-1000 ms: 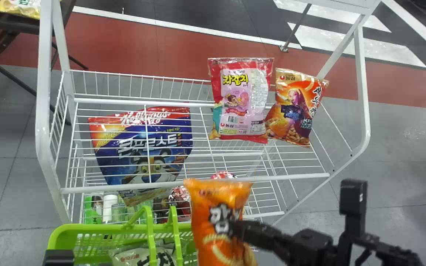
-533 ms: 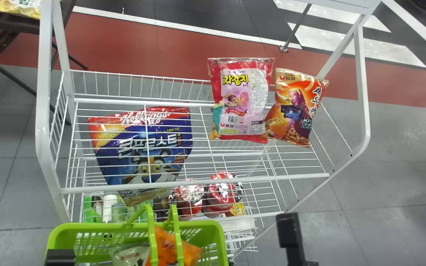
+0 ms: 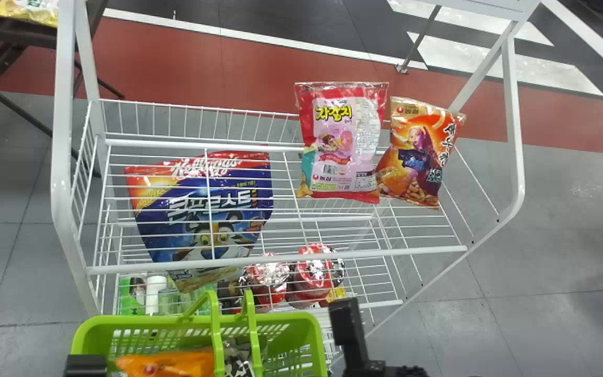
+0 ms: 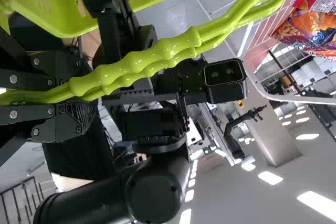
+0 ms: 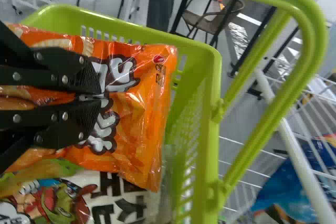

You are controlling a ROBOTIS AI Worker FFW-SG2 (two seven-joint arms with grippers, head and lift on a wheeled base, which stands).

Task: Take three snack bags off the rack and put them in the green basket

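In the head view, the right gripper's arm reaches over the right end of the green basket. An orange snack bag is inside the basket, beside a pale snack bag. The right wrist view has my right gripper pinching the orange bag, over the pale bag. At the head view's lower left is part of the left gripper's arm. The basket's handles run between the fingers of my left gripper, shut on them.
The white wire rack stands beyond the basket. It holds a blue cereal bag, a pink snack bag and an orange-brown bag. Red packages and bottles lie lower down.
My right arm has moved left and down, carrying the orange bag from the basket's right side into its left part. The basket has shifted slightly to the right.
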